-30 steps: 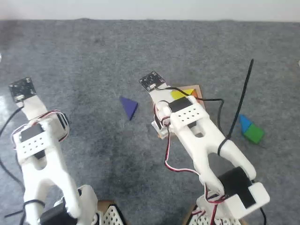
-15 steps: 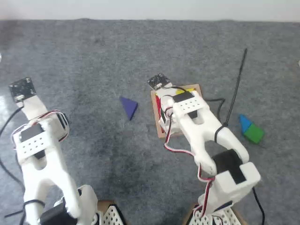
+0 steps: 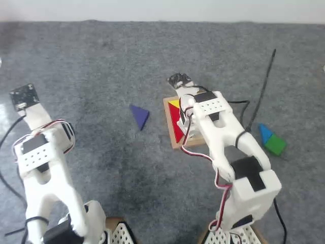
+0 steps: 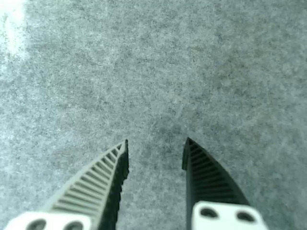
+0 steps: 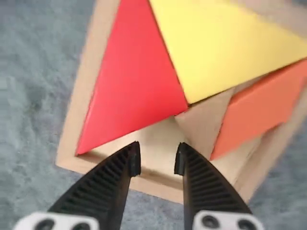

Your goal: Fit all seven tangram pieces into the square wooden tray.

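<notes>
The square wooden tray [image 5: 79, 100] holds a red triangle [image 5: 136, 81], a yellow triangle [image 5: 216, 43] and an orange piece [image 5: 254, 115], with a small wood-coloured triangle between them. My right gripper [image 5: 156, 160] hangs just above a bare patch near the tray's rim, slightly open and holding nothing. From above, the right arm [image 3: 210, 109] covers most of the tray [image 3: 169, 133]; red [image 3: 177, 127] and yellow [image 3: 174, 104] show along one side. A dark blue triangle [image 3: 139, 116] lies on the carpet beside the tray. My left gripper [image 4: 156, 153] stands open over bare grey carpet.
A light blue piece [image 3: 264, 132] and a green piece [image 3: 275, 145] lie touching on the carpet at the right, beyond the right arm. A black cable [image 3: 263, 91] rises near them. The left arm [image 3: 43, 157] stands at the far left.
The right arm has swung to the right and reached farther over the tray, uncovering the red and yellow pieces on the tray's left side. The left arm has not moved.
</notes>
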